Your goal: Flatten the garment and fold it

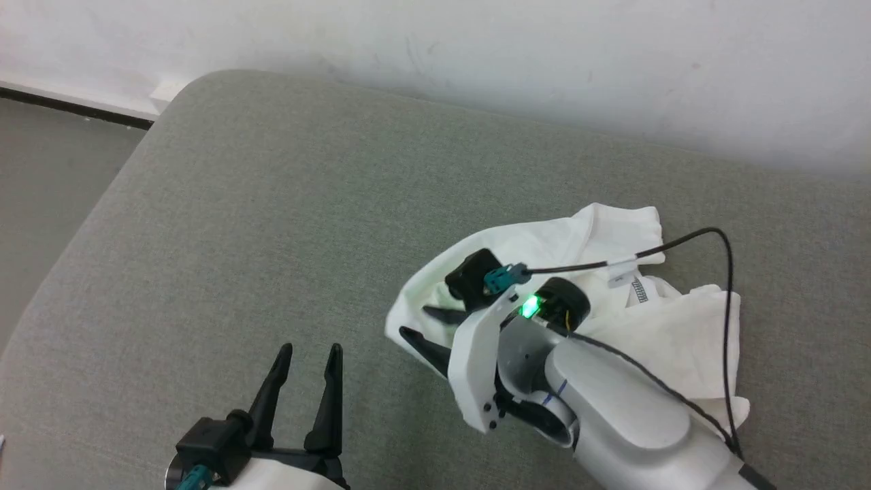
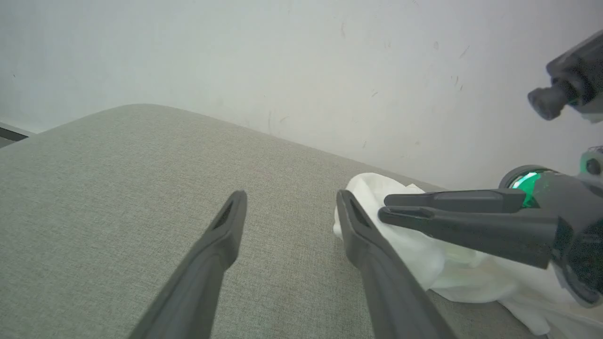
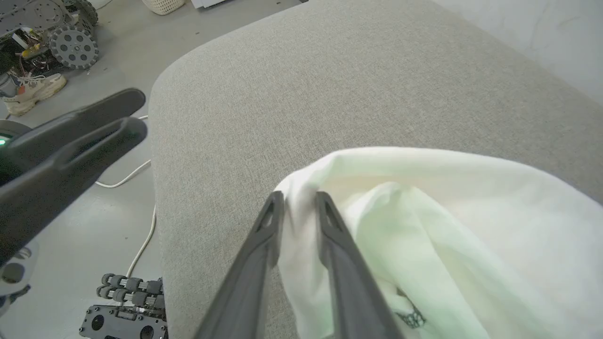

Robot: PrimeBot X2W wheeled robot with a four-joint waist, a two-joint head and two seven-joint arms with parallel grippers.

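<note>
Your white thin-fabric shirt (image 1: 687, 333) lies bunched in a heap on the right part of the grey-green woven cushion (image 1: 272, 204). Your right gripper (image 3: 298, 197) has its two long dark fingers part-open over a fold at the heap's left edge, with nothing pinched between them. From the wrist view the fold looks like more than one layer, though the folds make that hard to judge. Your left gripper (image 1: 310, 350) hovers spread wide over bare cushion, clear of the cloth and holding nothing.

The step in hand looks like spreading the heap. Pinch the edge and lift it just enough to free it, then draw it slowly left across the open cushion, so the thin cloth trails out rather than dragging as a lump. Bring the left gripper to a second edge or a sleeve before you pull hard, because one grip alone will likely rope the fabric.
</note>
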